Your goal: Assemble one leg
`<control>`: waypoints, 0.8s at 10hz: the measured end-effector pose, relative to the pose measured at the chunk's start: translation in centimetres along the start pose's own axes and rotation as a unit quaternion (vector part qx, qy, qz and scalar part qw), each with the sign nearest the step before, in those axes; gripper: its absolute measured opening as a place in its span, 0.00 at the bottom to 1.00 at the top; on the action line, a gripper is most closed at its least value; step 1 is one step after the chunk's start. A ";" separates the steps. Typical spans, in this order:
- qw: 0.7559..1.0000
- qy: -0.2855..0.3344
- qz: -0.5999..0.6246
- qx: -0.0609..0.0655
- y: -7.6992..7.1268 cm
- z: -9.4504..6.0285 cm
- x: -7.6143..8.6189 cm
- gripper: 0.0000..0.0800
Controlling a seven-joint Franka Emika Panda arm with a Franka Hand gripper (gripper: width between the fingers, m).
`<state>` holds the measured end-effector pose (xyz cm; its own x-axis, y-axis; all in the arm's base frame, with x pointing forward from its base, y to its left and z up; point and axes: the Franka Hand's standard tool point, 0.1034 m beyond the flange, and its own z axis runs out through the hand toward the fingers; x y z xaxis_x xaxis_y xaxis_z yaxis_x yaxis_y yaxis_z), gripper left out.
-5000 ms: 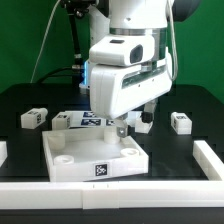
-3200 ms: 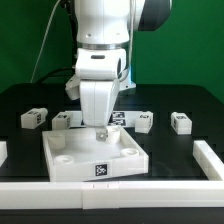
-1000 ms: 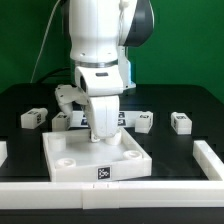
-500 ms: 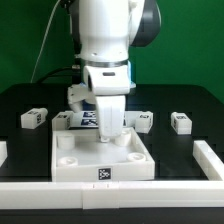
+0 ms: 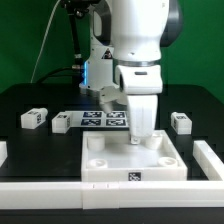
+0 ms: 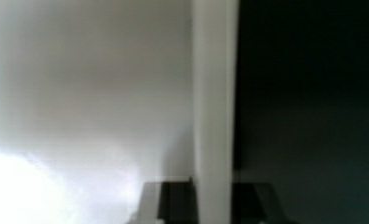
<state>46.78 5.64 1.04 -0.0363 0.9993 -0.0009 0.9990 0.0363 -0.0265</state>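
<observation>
- My fingers (image 5: 138, 137) straddle the panel's (image 5: 131, 166) rear wall.
- Just behind them: the marker board (image 5: 104, 120), flat on the surface (image 5: 40, 150).
- Exterior view's left: near leg (image 5: 62, 123), then far leg (image 5: 34, 118).
- Exterior view's right: third leg (image 5: 180, 122).

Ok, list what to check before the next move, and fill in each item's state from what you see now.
1. The gripper is down at the far wall of the panel: ok.
2. Jaws closed on that wall: ok, the wrist view shows it between the fingers.
3. The panel lies flat on the table: ok.
4. Loose legs in sight: ok, two at the exterior view's left, one at its right.
5. A leg in hand: not ok, none picked up yet.
</observation>
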 end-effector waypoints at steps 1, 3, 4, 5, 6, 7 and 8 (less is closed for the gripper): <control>1.000 -0.001 -0.001 0.000 0.5 0.0 0.7 0.08; 1.000 -0.001 -0.011 -0.002 1.5 -0.2 2.0 0.08; 1.000 -0.002 -0.012 -0.002 1.8 -0.1 2.3 0.08; 1.000 -0.002 -0.010 -0.002 2.0 -0.1 2.3 0.08; 1.000 -0.002 -0.009 -0.001 1.9 0.0 2.2 0.08; 1.000 -0.002 -0.009 0.000 1.8 0.0 2.2 0.08; 1.000 -0.002 -0.009 0.000 1.8 0.0 2.2 0.18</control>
<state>48.54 7.91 0.96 -0.0538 0.9985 -0.0044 0.9982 0.0537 -0.0257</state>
